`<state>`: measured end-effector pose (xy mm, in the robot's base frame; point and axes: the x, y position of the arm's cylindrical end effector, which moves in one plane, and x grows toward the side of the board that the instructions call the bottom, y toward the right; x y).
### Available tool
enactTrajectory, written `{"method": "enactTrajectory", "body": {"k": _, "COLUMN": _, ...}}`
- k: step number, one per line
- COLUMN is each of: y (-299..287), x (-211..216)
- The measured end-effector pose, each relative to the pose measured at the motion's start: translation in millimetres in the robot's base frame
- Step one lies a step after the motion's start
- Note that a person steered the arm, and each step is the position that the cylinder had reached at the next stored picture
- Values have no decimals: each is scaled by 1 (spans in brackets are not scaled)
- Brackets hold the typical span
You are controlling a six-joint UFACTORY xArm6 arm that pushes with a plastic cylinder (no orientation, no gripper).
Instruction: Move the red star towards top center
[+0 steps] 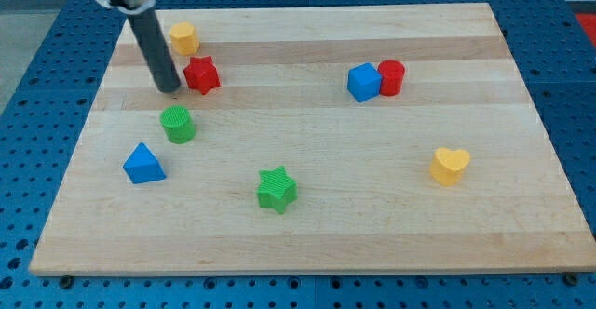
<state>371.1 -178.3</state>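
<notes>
The red star (201,74) lies near the board's top left. My tip (169,89) rests on the board just to the star's left, very close to it or touching it; I cannot tell which. The dark rod rises from the tip toward the view's top left. A yellow hexagon block (183,38) sits just above the star. A green cylinder (177,124) sits just below my tip.
A blue cube (364,82) and a red cylinder (392,76) touch each other right of centre near the top. A blue triangle (142,164), a green star (277,189) and a yellow heart (450,165) lie lower on the wooden board (307,235).
</notes>
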Motion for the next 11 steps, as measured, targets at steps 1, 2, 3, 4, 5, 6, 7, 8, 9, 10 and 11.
{"method": "enactTrajectory", "body": {"k": 1, "y": 60, "x": -18}}
{"method": "enactTrajectory", "body": {"k": 2, "y": 81, "x": -25}}
{"method": "enactTrajectory", "body": {"k": 3, "y": -1, "x": -31}}
{"method": "enactTrajectory", "body": {"k": 4, "y": 47, "x": -49}}
{"method": "enactTrajectory", "body": {"k": 5, "y": 114, "x": -50}}
{"method": "enactTrajectory", "body": {"k": 6, "y": 127, "x": -52}}
{"method": "enactTrajectory", "body": {"k": 7, "y": 83, "x": -54}}
{"method": "enactTrajectory", "body": {"k": 8, "y": 63, "x": -59}}
{"method": "enactTrajectory", "body": {"k": 9, "y": 75, "x": -70}}
{"method": "enactTrajectory", "body": {"k": 10, "y": 88, "x": -74}}
{"method": "enactTrajectory", "body": {"k": 11, "y": 94, "x": -74}}
